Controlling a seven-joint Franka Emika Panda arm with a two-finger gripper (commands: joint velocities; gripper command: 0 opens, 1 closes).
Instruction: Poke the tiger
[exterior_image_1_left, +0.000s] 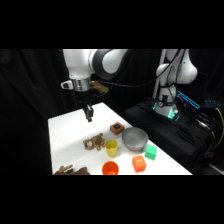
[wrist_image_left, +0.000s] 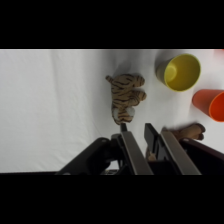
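Observation:
The tiger (exterior_image_1_left: 93, 143) is a small striped brown-and-tan plush lying on the white table (exterior_image_1_left: 65, 135), just left of the yellow cup (exterior_image_1_left: 111, 147). My gripper (exterior_image_1_left: 89, 118) hangs above the table, behind the tiger and apart from it. It is partly open, its two fingers a gap apart with nothing between them. In the wrist view the tiger (wrist_image_left: 125, 97) lies just beyond my gripper (wrist_image_left: 136, 129), stretched lengthwise toward the fingertips. The yellow cup (wrist_image_left: 180, 72) stands upright to the upper right.
An orange cup (exterior_image_1_left: 110, 168) lies at the front edge, a grey bowl (exterior_image_1_left: 134, 138) at the right, and a brown box (exterior_image_1_left: 116, 129) behind the bowl. Green (exterior_image_1_left: 150, 152) and orange (exterior_image_1_left: 139, 163) blocks sit front right. A darker brown toy (exterior_image_1_left: 70, 170) lies front left.

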